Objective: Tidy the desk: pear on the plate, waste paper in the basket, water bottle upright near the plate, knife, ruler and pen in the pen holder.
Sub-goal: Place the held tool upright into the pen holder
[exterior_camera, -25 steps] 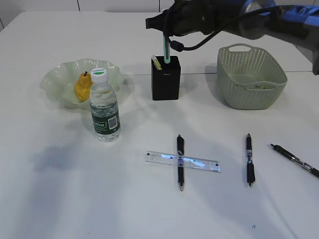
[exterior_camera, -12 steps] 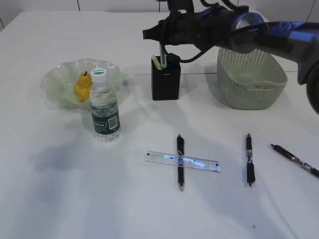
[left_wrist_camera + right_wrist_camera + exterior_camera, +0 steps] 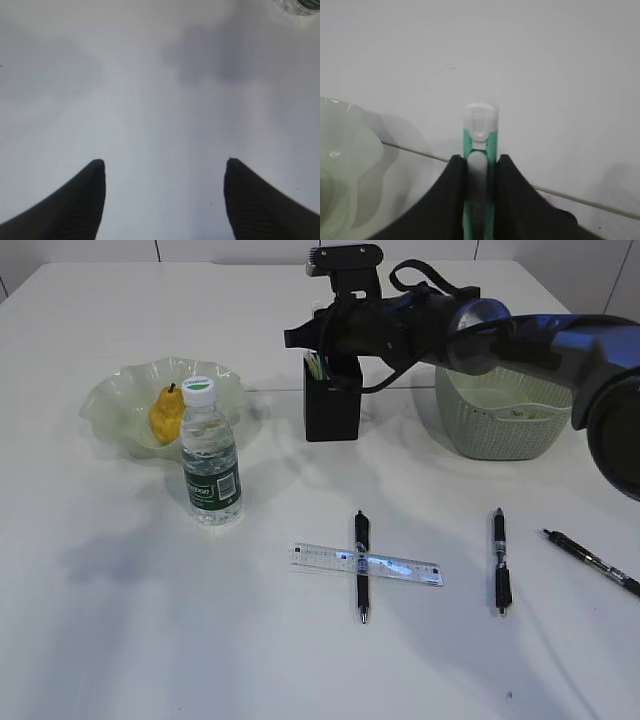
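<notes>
White tabletop in the exterior view: right end effector sits over the black pen holder with the green-handled knife lowered inside, pear on the plate, water bottle upright just beside it, ruler lying across a pen well apart from the holder, basket to the right. Left wrist view: left end effector spread wide, grasping nothing, over bare tabletop. Right wrist view: right end effector clenched on the knife handle; best to release only once it feels seated and then lift straight up, so the holder isn't tipped.
</notes>
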